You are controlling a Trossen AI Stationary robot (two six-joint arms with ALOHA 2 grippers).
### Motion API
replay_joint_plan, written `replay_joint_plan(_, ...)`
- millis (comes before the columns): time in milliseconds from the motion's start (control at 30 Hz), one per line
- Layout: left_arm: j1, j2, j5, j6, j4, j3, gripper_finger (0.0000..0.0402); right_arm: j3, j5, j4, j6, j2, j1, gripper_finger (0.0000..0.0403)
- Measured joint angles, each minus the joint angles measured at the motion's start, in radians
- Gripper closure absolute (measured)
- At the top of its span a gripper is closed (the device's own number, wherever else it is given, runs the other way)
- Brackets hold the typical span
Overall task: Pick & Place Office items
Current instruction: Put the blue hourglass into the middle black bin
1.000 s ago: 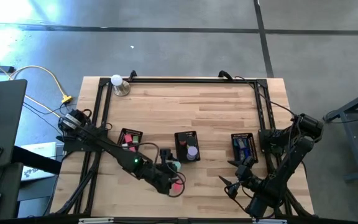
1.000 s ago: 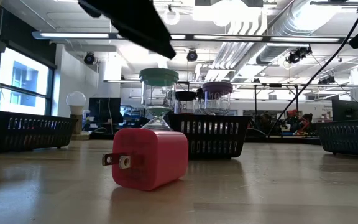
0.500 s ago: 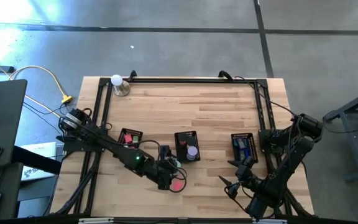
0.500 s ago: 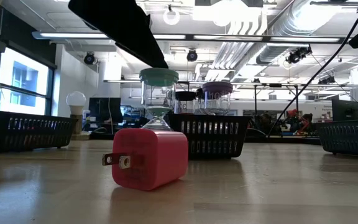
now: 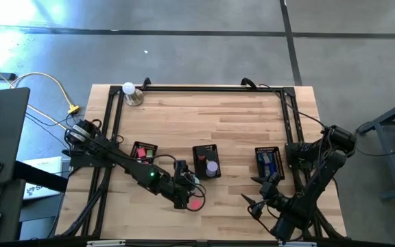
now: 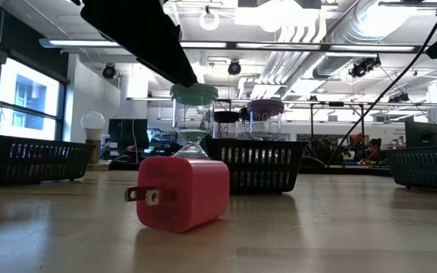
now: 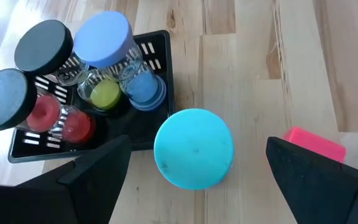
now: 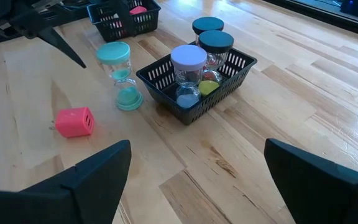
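Left gripper point(image 5: 184, 194), jaws apart and empty, hovers beside the pink plastic plug-in charger block point(image 5: 196, 203), over the teal-capped sand timer point(image 7: 193, 148), likely next pick; right gripper point(image 5: 258, 203) idles open.

No legible text, label, brand, number or sign is showing in any view. The tops of the items and the faces of the pink block are showing plain, and anything on the fixtures in the room beyond the table is appearing too small to read.
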Motion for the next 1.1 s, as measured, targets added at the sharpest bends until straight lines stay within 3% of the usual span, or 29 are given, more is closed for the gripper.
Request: replay_joint_plan(1100, 0.012, 0.069, -0.011, 0.021, 0.027, 0.0, 0.0035, 0.0, 0.027, 0.053, -0.074, 0.0, 0.0, 0.0046)
